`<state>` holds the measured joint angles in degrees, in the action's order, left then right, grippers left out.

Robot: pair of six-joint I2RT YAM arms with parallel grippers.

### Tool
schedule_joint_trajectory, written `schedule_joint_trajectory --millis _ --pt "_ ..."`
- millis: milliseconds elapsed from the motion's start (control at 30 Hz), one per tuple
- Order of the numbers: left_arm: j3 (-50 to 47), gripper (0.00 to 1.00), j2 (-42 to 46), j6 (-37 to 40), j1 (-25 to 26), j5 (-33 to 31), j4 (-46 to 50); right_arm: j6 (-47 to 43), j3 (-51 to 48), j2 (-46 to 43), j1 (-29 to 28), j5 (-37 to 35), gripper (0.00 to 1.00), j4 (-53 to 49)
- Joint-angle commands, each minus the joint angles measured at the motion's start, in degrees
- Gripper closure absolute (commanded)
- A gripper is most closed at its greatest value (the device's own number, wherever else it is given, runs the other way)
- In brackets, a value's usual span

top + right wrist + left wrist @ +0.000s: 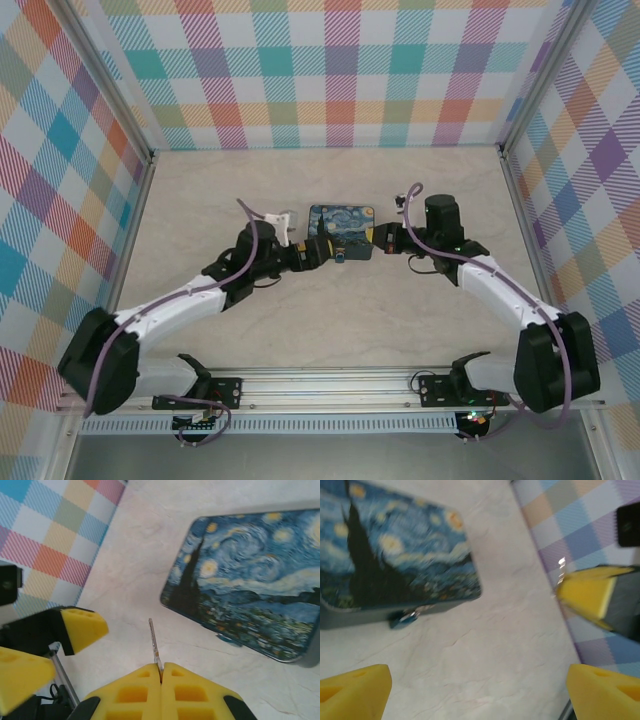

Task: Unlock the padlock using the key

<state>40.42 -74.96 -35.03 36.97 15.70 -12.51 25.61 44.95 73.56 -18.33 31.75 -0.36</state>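
The padlock (pixel 407 617), tiny and blue with a bit of metal, hangs from the clasp at the near edge of the starry-night tin (pixel 395 555); it peeks out beside the tin (pixel 250 580) as a blue sliver (pixel 230 639). My left gripper (pixel 480 692) is open, with nothing but bare table between its yellow fingers (pixel 352 690); the padlock lies ahead of them to the left. My right gripper (pixel 161 669) is shut on the key (pixel 155 640), whose thin metal blade sticks out forward. In the top view the left gripper (pixel 322 250) and right gripper (pixel 383 240) flank the tin's near edge.
Checked walls (pixel 60 200) enclose the marble-look table (pixel 330 320) on three sides. The two grippers are close together: the left gripper's yellow fingers (pixel 82 625) show left of the key, and the right gripper's pad (pixel 587 595) shows at the right.
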Motion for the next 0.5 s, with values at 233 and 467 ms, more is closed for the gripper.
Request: schedule_joint_trajectory --millis 233,467 --pt "-2.0 0.08 -14.1 3.2 -0.3 3.6 -21.3 -0.7 3.5 14.3 0.9 3.5 0.97 11.3" --pt "0.8 0.07 -20.7 3.9 -0.4 3.5 -22.8 -2.9 8.4 22.0 1.0 2.4 0.97 11.1"
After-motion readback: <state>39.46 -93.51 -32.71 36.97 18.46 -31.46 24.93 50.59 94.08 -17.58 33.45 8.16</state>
